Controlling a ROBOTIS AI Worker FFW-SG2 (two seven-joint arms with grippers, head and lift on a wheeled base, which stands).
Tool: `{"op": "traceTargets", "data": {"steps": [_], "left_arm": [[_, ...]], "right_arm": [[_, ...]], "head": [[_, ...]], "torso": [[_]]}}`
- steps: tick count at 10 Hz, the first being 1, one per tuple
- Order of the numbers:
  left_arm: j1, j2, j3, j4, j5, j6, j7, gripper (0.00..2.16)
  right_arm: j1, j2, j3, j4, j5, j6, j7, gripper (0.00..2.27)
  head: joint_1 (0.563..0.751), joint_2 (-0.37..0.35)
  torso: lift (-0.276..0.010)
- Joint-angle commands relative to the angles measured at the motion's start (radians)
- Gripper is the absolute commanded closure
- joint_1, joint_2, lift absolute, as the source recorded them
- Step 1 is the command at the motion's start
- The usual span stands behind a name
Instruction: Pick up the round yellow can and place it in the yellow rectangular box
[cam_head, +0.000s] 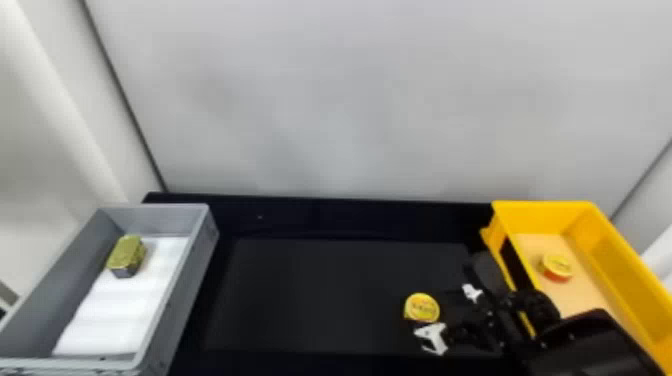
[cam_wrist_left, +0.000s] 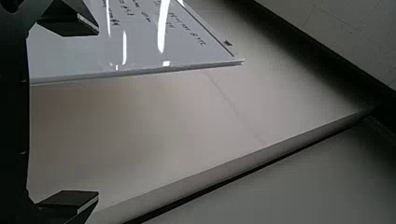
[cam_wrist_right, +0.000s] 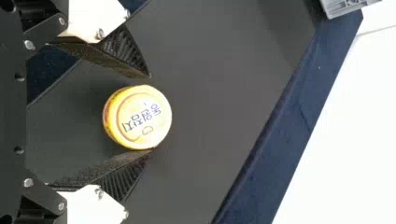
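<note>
In the head view my right gripper (cam_head: 435, 304) is low over the black mat, around the round yellow can (cam_head: 422, 308). In the right wrist view the right gripper (cam_wrist_right: 150, 113) stands open with the yellow-lidded can (cam_wrist_right: 137, 117) between its fingers. A gap shows beside one finger; the can's edge meets the other fingertip, though contact is unclear. The yellow rectangular box (cam_head: 615, 250) stands at the right, with another yellow-topped can (cam_head: 556, 267) lying inside. In the left wrist view my left gripper (cam_wrist_left: 98, 114) is open and holds nothing, away from the mat.
At the left stands a grey box (cam_head: 192, 280) containing a gold-green rectangular can (cam_head: 127, 254) on white lining. The black mat (cam_head: 310, 295) spreads between both boxes, with a pale wall behind. My right forearm crosses the yellow box's near part. A whiteboard (cam_wrist_left: 140, 51) lies before the left gripper.
</note>
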Motion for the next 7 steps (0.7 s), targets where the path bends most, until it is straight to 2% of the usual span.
{"op": "traceTargets", "data": {"steps": [1, 7], "left_arm": [[0.001, -0.004, 0.000, 0.000, 0.000, -0.001, 0.000, 0.05], [0.000, -0.004, 0.001, -0.002, 0.000, -0.006, 0.002, 0.05]], "right_arm": [[-0.008, -0.001, -0.007, 0.017, 0.001, -0.007, -0.009, 0.29], [-0.005, -0.006, -0.003, 0.022, 0.001, 0.007, -0.016, 0.48]], "head": [[0.686, 0.014], [0.686, 0.014]], "torso": [[-0.055], [-0.055]]}}
